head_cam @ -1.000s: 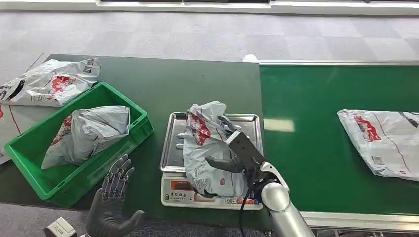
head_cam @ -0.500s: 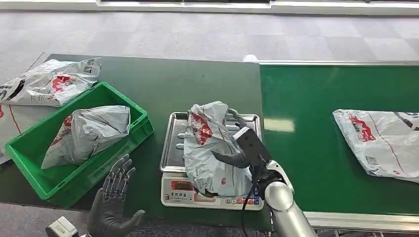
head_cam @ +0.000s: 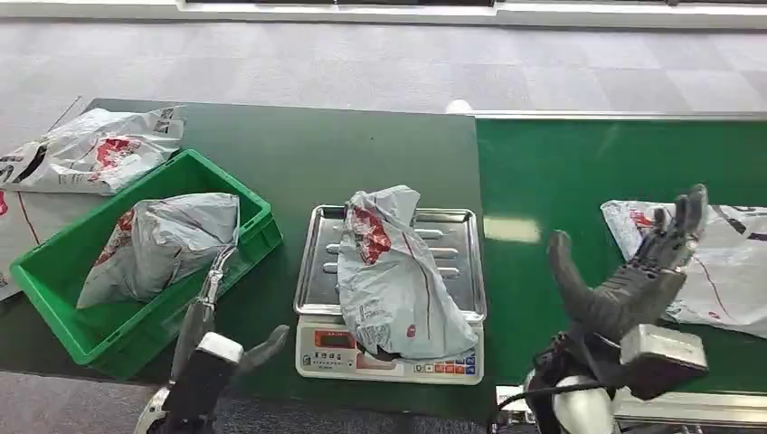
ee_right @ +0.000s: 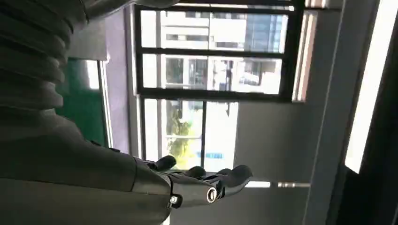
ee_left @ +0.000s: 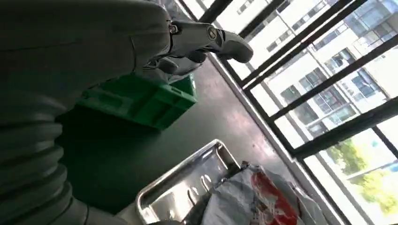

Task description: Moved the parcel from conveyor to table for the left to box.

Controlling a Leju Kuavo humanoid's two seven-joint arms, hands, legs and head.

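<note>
Lying released on the steel weighing tray of the white scale [head_cam: 317, 271], near the tabletop's front edge beside the green conveyor belt [head_cam: 579, 181]: the crumpled grey plastic parcel with red print [head_cam: 393, 280], so the transfer looking done. Hovering raised above the belt's front edge, fingers spread, holding nothing: the right hand [head_cam: 633, 280]. Turning low at the tabletop's front edge between scale and green plastic crate [head_cam: 54, 271], fingers apart and empty: the left hand [head_cam: 222, 339]. Remaining, judging by the task: boxing into the crate, already holding another grey parcel [head_cam: 158, 244]. Being cut off at the belt's right edge: a further grey-and-red bag [head_cam: 724, 262]. Blurring beyond reading: the scale's display.
</note>
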